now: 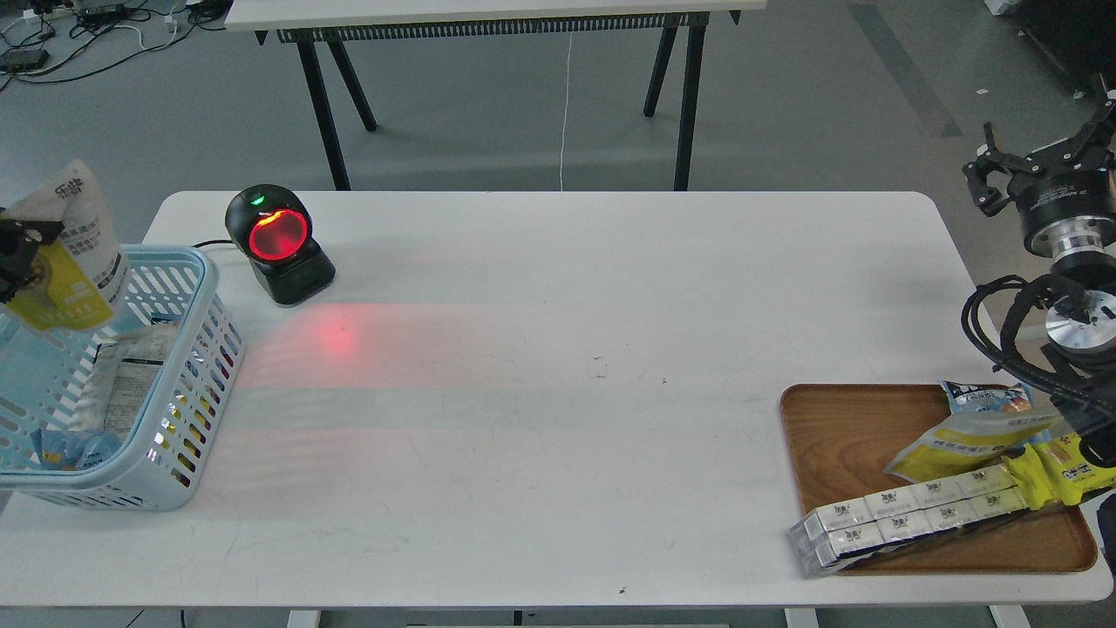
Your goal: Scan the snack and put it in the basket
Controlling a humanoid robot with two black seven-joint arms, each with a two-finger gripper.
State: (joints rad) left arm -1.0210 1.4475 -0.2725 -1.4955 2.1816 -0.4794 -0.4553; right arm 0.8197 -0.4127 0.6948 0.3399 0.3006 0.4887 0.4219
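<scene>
Over at the far left edge the left gripper (13,253) is only partly in view, dark against the frame, and it is pinching the snack (68,249) — the yellow and white-grey pouch hangs tilted in the air, its lower corner over the far-left part of the basket (205,349), its top well above the rim. The pouch is not resting on anything; it sits above the basket's open top. Inside the light blue basket lie a few other packets, white printed ones and something blue near the front corner. Just beside the basket's far right corner stands the scanner (277,242), black, its round window glowing red with a small green light on top, and it throws a red patch onto the white table (558,349) in front of it. Across on the right, the right gripper (1042,161) is raised off past the table's edge, well apart from everything — its fingers are spread and hold nothing. Below it the brown tray (837,436) sits at the table's near right corner, carrying a flat yellow-white pouch (968,440), a blue packet (985,399) behind it, a long yellow packet (1059,467) and a row of white boxes (907,515) that overhangs the tray's front left edge.
</scene>
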